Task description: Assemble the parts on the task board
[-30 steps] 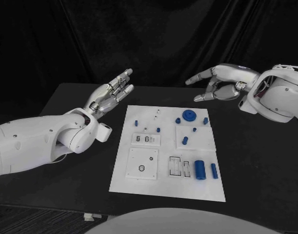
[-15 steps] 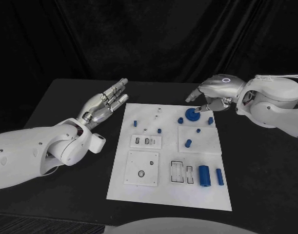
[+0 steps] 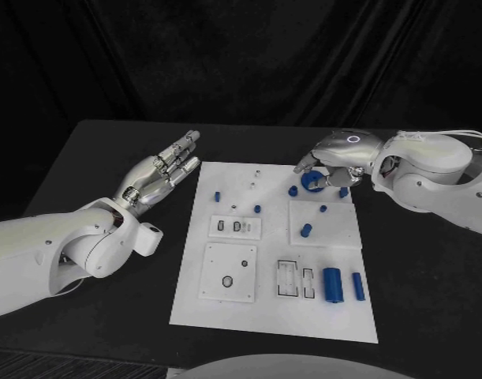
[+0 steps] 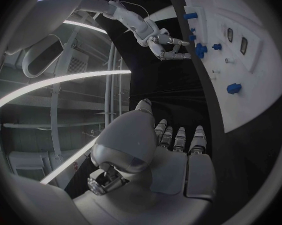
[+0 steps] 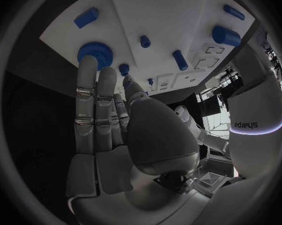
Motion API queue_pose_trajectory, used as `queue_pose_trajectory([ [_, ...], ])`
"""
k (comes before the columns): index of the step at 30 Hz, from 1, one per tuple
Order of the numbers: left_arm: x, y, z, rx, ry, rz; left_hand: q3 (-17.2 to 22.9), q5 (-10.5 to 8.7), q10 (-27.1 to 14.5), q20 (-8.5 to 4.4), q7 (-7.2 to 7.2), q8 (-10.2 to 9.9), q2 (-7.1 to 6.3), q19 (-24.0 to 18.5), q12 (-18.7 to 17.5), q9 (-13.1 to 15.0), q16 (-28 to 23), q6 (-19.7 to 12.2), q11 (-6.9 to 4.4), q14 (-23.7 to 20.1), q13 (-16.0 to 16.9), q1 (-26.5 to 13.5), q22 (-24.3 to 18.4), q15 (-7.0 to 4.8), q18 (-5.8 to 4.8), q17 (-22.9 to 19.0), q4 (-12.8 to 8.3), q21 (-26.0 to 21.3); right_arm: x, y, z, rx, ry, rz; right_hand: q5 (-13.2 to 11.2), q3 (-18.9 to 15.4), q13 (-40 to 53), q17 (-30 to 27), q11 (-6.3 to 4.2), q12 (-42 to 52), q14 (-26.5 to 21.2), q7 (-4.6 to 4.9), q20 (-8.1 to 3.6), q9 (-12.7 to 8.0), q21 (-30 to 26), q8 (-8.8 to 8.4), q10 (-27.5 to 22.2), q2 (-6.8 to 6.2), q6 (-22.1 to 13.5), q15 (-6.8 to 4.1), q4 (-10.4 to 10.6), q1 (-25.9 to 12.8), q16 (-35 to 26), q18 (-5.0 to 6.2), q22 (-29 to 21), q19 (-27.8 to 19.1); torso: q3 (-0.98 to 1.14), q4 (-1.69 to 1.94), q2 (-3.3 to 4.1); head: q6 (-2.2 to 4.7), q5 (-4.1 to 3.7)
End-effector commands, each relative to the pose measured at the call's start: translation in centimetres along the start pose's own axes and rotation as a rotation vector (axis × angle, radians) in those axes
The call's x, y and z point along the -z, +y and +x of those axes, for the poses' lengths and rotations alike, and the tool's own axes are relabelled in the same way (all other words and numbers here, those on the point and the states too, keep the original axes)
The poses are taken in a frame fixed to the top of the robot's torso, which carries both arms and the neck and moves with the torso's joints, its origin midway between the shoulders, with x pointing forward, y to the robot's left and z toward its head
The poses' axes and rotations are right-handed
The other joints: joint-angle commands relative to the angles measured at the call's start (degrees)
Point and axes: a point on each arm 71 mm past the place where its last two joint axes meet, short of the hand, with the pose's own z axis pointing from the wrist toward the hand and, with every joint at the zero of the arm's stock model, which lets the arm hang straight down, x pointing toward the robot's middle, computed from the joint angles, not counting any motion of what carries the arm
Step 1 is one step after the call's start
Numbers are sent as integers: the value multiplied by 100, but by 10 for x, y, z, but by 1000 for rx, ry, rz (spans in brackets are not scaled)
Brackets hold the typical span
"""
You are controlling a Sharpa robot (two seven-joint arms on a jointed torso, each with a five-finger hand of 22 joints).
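The white task board [image 3: 309, 316] lies mid-table with blue parts on it. A blue gear [image 3: 309, 185] sits near its far right corner, small pegs [image 3: 305, 230] stand farther in, and two blue cylinders [image 3: 332, 283] lie at the near right. My right hand [image 3: 330, 162] hovers over the far right corner, fingers stretched toward the gear [image 5: 94, 52], holding nothing; its fingertips [image 5: 88, 65] are at the gear's edge. My left hand [image 3: 163, 170] floats beside the board's left edge, flat with fingers straight and nothing in it. The left wrist view shows the left hand [image 4: 172, 150], the board [image 4: 253, 80] and the right hand [image 4: 162, 40].
White inset plates with slots [image 3: 292, 278] and a hole [image 3: 228, 279] occupy the board's near half. Bare black table [image 3: 423, 260] lies to the board's right, and more on its left behind my left forearm [image 3: 47, 253]. A black curtain backs the table.
My right hand has come down and in from above the table's far right part to the gear at the board's far right corner. The left hand stayed open and drifted slightly.
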Motion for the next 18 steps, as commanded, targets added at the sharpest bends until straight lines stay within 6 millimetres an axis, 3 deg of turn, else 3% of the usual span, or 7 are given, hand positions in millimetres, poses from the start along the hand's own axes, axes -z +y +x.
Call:
queue_pose_trajectory([
  [1,3,-25,2,11,15,328,37,25,-9,-52,20,10,12,1,-38,7,-21,29,46,3,-5,57,-10,39,79,-10,-6,-20,0,2,1,14,5,11,-46,-20,8,41,-13,32,36,-6,13,4,91,-20,68,-1,17,-58,39,-92,77,42,90,-74,2,25,73,12,-24],
  [6,5,-26,2,14,15,325,37,33,-9,-62,35,12,15,1,-38,8,-21,47,62,3,-5,59,-10,45,79,-10,-5,-20,0,5,4,9,4,1,-95,-38,5,201,-16,7,12,-49,11,0,234,-28,69,-28,-47,-62,68,-139,262,44,239,-169,-14,40,124,70,-77],
  [10,7,-27,2,14,13,321,37,43,-9,-69,48,12,17,1,-38,8,-21,51,76,3,-5,60,-10,52,79,-10,-5,-20,-1,7,6,5,2,-6,-69,-31,2,313,-2,-15,11,-43,16,1,292,-25,41,-27,-63,-52,64,-133,372,42,300,-201,-11,47,166,112,-112],
  [18,8,-26,0,14,13,314,38,50,-9,-74,59,14,20,1,-38,10,-21,66,89,3,-5,60,-10,56,79,-10,-4,-20,-5,8,10,3,5,-14,177,18,5,576,16,-19,-1,-9,41,10,489,-13,82,1,-7,-23,55,-120,656,42,505,-310,-20,51,185,165,-91],
])
